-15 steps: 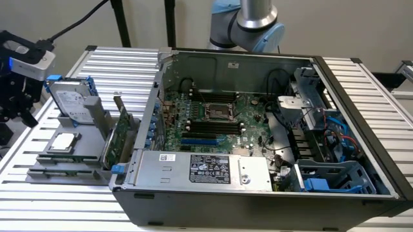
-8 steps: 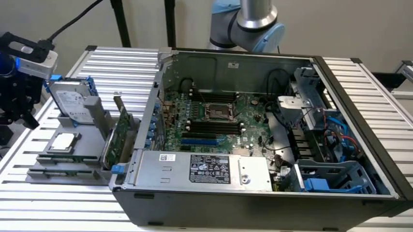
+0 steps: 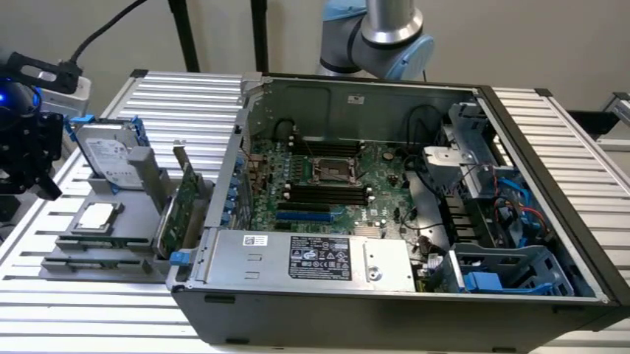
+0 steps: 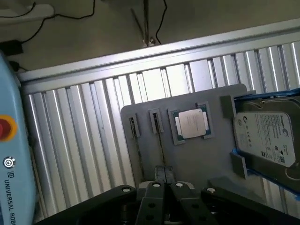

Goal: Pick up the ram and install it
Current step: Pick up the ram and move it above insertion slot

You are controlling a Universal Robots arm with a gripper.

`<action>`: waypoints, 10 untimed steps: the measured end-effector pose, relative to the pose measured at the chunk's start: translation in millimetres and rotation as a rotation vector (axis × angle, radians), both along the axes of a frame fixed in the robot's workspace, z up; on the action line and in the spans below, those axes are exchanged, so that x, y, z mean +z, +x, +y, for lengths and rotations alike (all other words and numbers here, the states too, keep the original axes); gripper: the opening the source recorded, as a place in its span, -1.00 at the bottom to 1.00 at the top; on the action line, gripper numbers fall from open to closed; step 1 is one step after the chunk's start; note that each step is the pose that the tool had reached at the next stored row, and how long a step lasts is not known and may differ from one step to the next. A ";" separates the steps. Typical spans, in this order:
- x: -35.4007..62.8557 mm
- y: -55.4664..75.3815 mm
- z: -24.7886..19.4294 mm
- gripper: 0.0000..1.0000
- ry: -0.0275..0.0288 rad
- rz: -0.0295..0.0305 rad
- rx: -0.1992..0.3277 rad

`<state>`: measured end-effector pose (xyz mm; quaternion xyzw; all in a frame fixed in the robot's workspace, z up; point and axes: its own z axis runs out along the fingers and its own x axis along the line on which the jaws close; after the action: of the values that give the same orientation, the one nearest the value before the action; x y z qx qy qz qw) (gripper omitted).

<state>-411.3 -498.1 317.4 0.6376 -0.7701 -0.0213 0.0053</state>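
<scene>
My gripper (image 4: 164, 176) hangs above the grey parts tray (image 4: 140, 117), its two black fingers (image 4: 154, 190) pressed together with nothing between them. In the exterior view the gripper (image 3: 40, 181) is at the far left, beside the tray (image 3: 147, 221). Two narrow grooved holders (image 4: 155, 121) lie on the tray. A thin dark strip (image 4: 160, 145) runs along one of them toward my fingertips. It may be the ram seen edge-on, but I cannot tell. The black memory slots (image 3: 325, 193) lie on the motherboard inside the open computer case (image 3: 394, 310).
On the tray sit a silver hard drive (image 4: 267, 136), a square processor (image 4: 191, 123) and an upright green expansion card (image 3: 177, 214) with a blue tab. The arm's base (image 3: 389, 37) stands behind the case. Ribbed aluminium table (image 4: 75, 131) surrounds the tray.
</scene>
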 end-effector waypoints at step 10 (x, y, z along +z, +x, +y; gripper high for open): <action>-8.1 1.3 0.0 -1.00 -0.0034 -0.0014 0.151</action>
<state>-410.0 -498.0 309.4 0.6940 -0.7197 -0.0191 0.0075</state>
